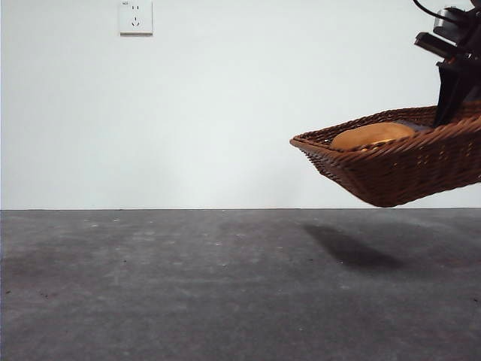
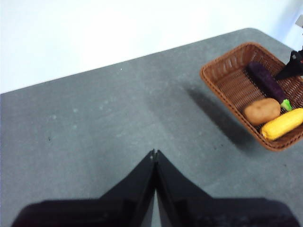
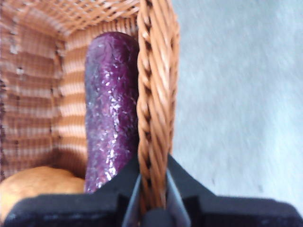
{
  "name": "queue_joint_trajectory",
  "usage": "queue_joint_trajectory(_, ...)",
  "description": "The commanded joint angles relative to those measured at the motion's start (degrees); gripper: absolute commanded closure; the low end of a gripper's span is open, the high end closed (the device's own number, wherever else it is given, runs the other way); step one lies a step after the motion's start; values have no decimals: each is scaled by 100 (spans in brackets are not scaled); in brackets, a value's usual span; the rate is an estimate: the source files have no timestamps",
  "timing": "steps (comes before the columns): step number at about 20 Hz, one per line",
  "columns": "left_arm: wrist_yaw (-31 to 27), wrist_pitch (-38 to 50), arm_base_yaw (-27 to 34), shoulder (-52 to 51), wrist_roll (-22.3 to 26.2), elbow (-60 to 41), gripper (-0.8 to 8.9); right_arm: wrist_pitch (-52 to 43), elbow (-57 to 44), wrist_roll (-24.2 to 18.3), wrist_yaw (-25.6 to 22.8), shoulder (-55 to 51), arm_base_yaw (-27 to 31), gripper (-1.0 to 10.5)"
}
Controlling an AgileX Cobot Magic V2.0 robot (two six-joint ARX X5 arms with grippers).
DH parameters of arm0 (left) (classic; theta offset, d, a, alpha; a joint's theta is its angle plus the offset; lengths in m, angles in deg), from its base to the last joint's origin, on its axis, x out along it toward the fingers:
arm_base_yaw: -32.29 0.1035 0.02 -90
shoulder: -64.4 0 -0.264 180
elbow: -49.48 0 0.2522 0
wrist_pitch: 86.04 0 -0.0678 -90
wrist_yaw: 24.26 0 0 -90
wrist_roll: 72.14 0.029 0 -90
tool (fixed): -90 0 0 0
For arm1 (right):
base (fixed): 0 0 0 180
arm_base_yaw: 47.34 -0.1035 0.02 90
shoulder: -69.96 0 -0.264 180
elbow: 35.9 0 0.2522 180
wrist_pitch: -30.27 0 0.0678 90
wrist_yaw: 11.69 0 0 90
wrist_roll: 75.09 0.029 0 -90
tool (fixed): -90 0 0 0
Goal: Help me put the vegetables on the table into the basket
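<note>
While right hand (image 3: 152,187) pinches basket (image 1: 391,169) rim | 3 vegetables inside | left hand (image 2: 155,153) pressed together

No readable text, label, brand, number or sign in any view. Only candidate: white wall socket plate (image 1: 135,17), front view, about 11 o'clock from picture centre; tiny dark mark at its upper left corner, too small to read. Basket, vegetables, table, grippers: no lettering seen.
</note>
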Motion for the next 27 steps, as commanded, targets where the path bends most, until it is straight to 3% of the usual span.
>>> queue_joint_trajectory(1,-13,-94,17,35,70,-2,822,-428,-540,-13,57,157,-4,959)
queue_joint_trajectory(4,-13,-96,17,39,68,-2,822,-905,-1062,-9,37,339,125,959)
queue_joint_trajectory(11,-13,-205,17,52,61,-2,822,-1156,-1152,-77,-42,1075,181,959)
queue_joint_trajectory(15,-13,-243,17,72,63,-2,822,-1228,-1156,-114,-332,1257,181,958)
queue_joint_trajectory(17,-13,-240,17,90,61,-2,822,-1239,-1156,-116,-328,1257,181,927)
queue_joint_trajectory(20,-11,-240,17,120,46,-2,821,-1351,-1154,-116,-251,1257,181,708)
queue_joint_trajectory(27,52,-249,17,155,46,-2,822,-1023,-684,-160,-378,654,181,587)
